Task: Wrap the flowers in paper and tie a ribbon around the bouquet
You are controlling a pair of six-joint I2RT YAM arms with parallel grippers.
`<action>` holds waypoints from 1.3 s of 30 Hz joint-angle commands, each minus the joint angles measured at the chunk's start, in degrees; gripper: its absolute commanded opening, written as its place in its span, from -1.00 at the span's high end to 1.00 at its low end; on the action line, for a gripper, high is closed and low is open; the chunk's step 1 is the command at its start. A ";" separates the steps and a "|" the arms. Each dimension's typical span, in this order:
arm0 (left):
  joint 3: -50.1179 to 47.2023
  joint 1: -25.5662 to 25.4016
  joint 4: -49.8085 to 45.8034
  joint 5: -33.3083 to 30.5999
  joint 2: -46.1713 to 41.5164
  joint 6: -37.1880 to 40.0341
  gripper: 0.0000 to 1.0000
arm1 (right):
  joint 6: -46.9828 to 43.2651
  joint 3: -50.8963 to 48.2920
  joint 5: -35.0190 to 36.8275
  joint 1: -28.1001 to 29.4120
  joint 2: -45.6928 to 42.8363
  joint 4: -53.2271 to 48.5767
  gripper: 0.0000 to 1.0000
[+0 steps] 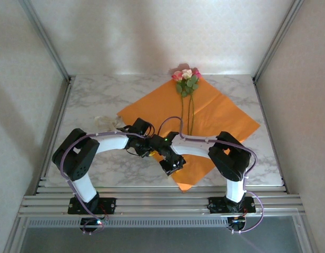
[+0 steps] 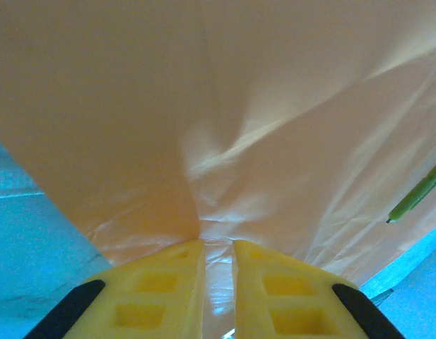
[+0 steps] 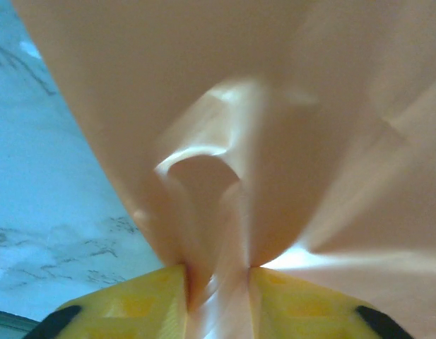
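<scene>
The orange paper lies as a diamond on the marble table. The flowers rest on it, pink and cream heads at the far corner, thin green stems running toward me. My left gripper sits at the sheet's near-left edge. In the left wrist view its yellow fingers are shut on a fold of the paper, with a green stem at the right. My right gripper is by the near corner, closing on bunched paper. The pale ribbon lies crumpled left of the sheet.
Metal frame posts and side walls close in the table on the left and right. The rail carrying both arm bases runs along the near edge. Bare marble shows left of the lifted paper.
</scene>
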 commanded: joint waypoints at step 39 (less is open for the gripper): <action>-8.28 -3.34 5.95 1.96 -8.92 -17.79 -0.29 | -11.57 10.21 -26.42 -14.99 1.10 -12.54 1.00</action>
